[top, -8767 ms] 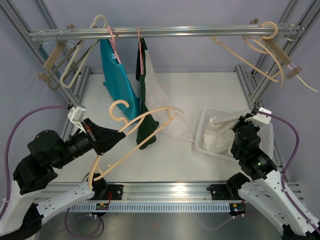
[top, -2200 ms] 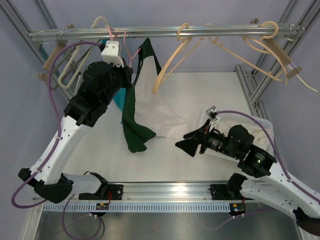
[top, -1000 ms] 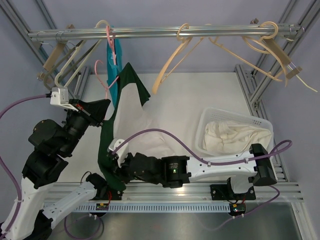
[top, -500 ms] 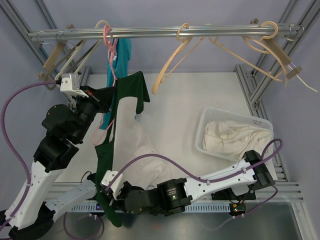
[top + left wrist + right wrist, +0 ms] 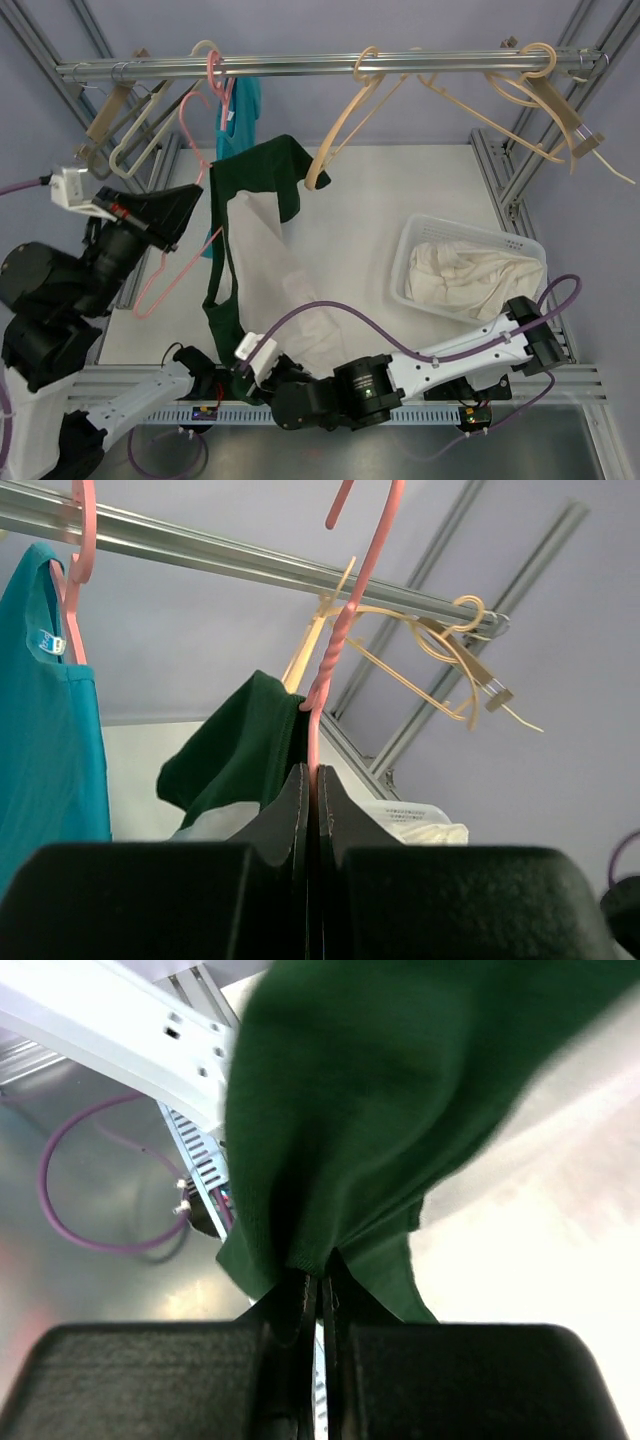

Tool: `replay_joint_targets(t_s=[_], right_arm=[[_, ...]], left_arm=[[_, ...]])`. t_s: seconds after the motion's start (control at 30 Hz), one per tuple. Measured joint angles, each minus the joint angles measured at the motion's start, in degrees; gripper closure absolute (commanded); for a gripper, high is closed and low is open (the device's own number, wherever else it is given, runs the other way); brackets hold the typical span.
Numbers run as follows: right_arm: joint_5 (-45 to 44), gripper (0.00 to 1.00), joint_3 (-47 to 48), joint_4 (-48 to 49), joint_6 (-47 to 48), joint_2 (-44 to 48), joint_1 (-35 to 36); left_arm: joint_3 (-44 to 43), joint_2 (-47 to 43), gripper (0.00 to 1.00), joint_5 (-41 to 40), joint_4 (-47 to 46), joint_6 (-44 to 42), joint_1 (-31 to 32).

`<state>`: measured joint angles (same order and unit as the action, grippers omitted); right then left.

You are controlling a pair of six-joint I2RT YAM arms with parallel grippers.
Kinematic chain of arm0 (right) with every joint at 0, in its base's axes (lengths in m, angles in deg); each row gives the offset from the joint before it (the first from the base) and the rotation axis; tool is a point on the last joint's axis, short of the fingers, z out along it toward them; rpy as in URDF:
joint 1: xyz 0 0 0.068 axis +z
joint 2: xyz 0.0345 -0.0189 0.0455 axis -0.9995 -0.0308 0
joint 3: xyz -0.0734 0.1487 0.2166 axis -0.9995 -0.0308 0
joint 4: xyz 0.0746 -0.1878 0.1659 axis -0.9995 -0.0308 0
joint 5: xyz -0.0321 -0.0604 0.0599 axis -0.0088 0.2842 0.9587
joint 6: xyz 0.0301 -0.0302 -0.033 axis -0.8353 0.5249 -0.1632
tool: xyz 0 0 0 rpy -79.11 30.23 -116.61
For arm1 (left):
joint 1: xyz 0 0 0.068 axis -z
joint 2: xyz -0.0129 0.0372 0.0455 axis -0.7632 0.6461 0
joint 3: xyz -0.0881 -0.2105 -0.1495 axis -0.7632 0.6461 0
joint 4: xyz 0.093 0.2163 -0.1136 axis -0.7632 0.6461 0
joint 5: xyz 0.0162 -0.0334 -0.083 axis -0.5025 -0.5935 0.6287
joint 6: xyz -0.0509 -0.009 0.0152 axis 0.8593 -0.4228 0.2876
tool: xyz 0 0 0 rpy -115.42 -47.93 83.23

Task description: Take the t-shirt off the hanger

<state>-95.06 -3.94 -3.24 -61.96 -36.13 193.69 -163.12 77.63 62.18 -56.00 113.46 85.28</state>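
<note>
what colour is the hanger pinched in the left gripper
Pink. The hanger rises from the left gripper; the left wrist view shows it best.

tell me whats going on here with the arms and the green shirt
Two robot arms have a green shirt and its pink hanger between them. The left pincer is shut on the hanger's neck. The right pincer is shut on the shirt's sleeve. The shirt stretches between them, its top draped against the hanger.
</note>
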Motion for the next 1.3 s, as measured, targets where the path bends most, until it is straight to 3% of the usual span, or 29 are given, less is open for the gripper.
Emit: replay_joint_targets(t_s=[0.2, 0.37, 0.63, 0.77, 0.9, 0.93, 1.03, 1.1, 1.2, 1.23, 1.27, 1.3], right_arm=[[-1.4, 1.0, -7.2, -1.6, 1.3, 12.2, -2.8], [0.1, 1.0, -11.3, 1.0, 4.6, 21.8, -10.4], [6.8, 1.0, -12.3, 8.1, 11.2, 21.9, -20.2], [12.2, 0.89, -12.3, 11.3, 13.2, 19.5, -24.7], [17.9, 0.63, -13.7, 16.0, 13.1, 19.0, -29.8], [19.0, 0.5, -14.4, 17.4, 12.9, 19.0, -30.7], [21.8, 0.3, -16.3, 21.0, 12.5, 18.3, -32.1], [23.6, 0.28, -17.3, 24.0, 12.1, 16.9, -32.8], [26.4, 0.42, -19.8, 29.2, 11.3, 14.9, -34.4], [27.4, 0.54, -21.0, 31.0, 10.9, 14.5, -35.1], [28.7, 0.76, -22.5, 33.6, 10.4, 14.2, -35.9], [30.0, 0.84, -23.8, 35.8, 9.9, 13.9, -36.6]], left_arm=[[2.1, -12.6, 1.0, 3.9, 5.9, 0.6, -0.1], [4.3, -21.0, 1.0, 6.8, 10.0, 2.1, -0.2], [9.6, -28.3, 1.0, 10.4, 15.6, 4.9, -0.3], [10.6, -29.9, 1.0, 13.5, 16.8, 6.3, -0.3], [10.4, -30.4, 1.0, 16.7, 17.3, 7.4, -0.4], [10.2, -30.4, 1.0, 17.5, 17.3, 7.7, -0.4], [9.9, -30.4, 1.0, 20.5, 17.6, 8.9, -1.1], [9.4, -30.4, 1.0, 22.6, 17.9, 9.5, -2.1], [7.9, -30.4, 1.0, 25.3, 18.6, 10.4, -3.7], [7.4, -30.4, 1.0, 26.0, 18.7, 10.7, -4.0], [7.0, -30.4, 1.0, 26.6, 18.7, 10.9, -4.3], [6.7, -30.4, 1.0, 27.1, 18.7, 11.1, -4.3]])
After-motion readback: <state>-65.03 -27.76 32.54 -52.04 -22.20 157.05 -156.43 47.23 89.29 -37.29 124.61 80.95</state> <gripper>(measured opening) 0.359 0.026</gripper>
